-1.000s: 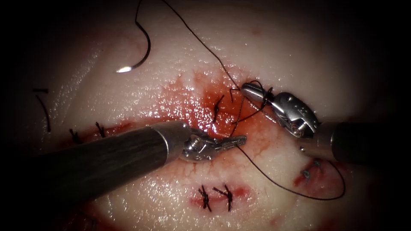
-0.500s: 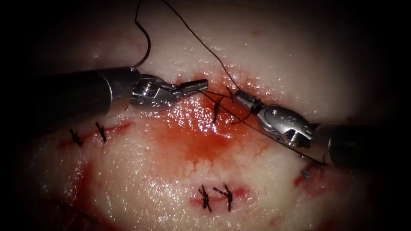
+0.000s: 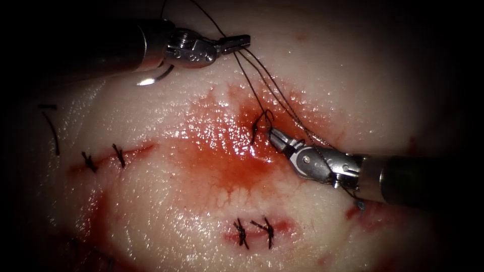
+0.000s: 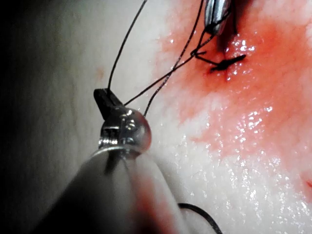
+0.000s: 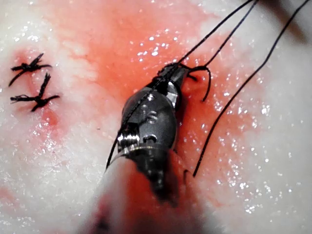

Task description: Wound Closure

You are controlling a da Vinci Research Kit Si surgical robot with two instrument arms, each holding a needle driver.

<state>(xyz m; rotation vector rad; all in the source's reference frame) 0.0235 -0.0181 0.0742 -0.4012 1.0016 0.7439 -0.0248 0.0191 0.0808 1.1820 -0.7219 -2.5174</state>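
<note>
Left tool (image 3: 237, 43) clamps the thread (image 3: 262, 83) above the cut; right tool (image 3: 277, 138), jaws closed on thread at the knot (image 3: 259, 121), sits mid-cut. Needle (image 3: 154, 78) lies free on the tissue (image 3: 378, 75), upper left, its tip pointing left, its curve running up to the right under the left shaft. Risk: hard pull on the taut strands could snap thread or tear tissue.

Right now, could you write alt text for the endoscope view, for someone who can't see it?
The left tool grips the thread above the cut, while the right tool holds thread beside the knot amid red fluid on the tissue. The needle lies free, upper left.
</note>
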